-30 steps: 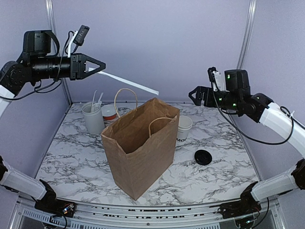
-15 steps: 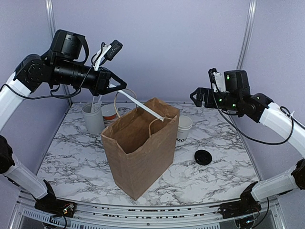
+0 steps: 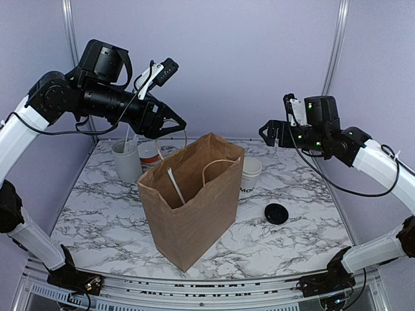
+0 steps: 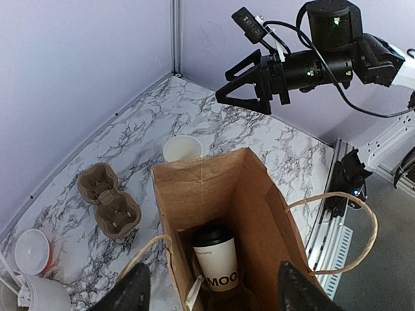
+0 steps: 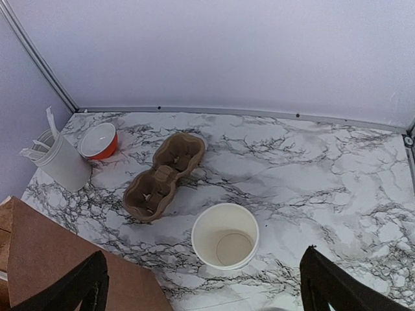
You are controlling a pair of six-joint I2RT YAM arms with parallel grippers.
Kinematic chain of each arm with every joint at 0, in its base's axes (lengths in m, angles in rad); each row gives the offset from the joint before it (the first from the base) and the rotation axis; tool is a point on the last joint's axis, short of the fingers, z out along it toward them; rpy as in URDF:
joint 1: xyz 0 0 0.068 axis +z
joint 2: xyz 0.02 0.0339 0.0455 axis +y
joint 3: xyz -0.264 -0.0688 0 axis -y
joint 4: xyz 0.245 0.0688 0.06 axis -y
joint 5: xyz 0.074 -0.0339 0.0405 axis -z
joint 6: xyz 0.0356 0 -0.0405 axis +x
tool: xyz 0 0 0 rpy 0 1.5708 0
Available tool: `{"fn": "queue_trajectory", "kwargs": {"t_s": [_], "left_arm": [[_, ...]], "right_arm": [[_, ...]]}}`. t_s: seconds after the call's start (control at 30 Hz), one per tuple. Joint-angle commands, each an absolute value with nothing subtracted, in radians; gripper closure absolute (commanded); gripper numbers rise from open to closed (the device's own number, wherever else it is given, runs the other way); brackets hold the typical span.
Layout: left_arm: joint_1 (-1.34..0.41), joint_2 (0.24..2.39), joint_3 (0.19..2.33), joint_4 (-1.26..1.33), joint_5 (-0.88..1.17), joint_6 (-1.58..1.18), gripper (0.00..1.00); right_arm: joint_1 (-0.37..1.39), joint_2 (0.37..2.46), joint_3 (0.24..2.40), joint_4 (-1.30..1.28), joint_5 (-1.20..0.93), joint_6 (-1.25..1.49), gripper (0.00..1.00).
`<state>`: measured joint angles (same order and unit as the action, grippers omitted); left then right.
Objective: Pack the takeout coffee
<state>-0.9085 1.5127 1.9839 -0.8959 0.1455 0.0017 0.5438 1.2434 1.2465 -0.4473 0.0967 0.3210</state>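
The takeout coffee [image 4: 218, 258], a white cup with black lettering and a black lid, stands upright at the bottom of the brown paper bag [image 4: 259, 194]. From the top view the bag [image 3: 194, 207] hides it. My left gripper [image 3: 174, 124] hovers over the bag's mouth, open, with nothing between its fingers [image 4: 131, 293]. A long white stick [image 3: 174, 186] leans inside the bag beside the cup. My right gripper [image 3: 269, 133] hangs open in the air at the right, above the lidless white cup [image 5: 225, 235].
A loose black lid [image 3: 277, 213] lies right of the bag. Behind the bag are a brown cup carrier [image 5: 165, 175], a red bowl [image 5: 98, 140] and a grey-white utensil holder [image 3: 126, 159]. The bag's handles [image 4: 363, 233] stick up.
My left arm swung right over the bag with the long white stick, then opened; the stick has dropped into the bag. The right arm has not moved.
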Motion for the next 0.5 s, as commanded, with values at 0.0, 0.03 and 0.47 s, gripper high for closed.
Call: {"fn": "queue_trajectory", "kwargs": {"t_s": [0.0,0.03,0.47], "left_arm": [[-0.922,1.515,2.011,-0.899,0.12,0.003,0.23],[-0.923,1.512,2.009,-0.894,0.12,0.001,0.19],[-0.923,1.386,1.855,-0.687,0.031,-0.056,0.01]], "right_arm": [[0.535,1.229,1.261,-0.453,0.109,0.314,0.0],[0.535,1.229,1.263,-0.453,0.109,0.313,0.0],[0.536,1.225,1.255,-0.445,0.159,0.327,0.0]]}}
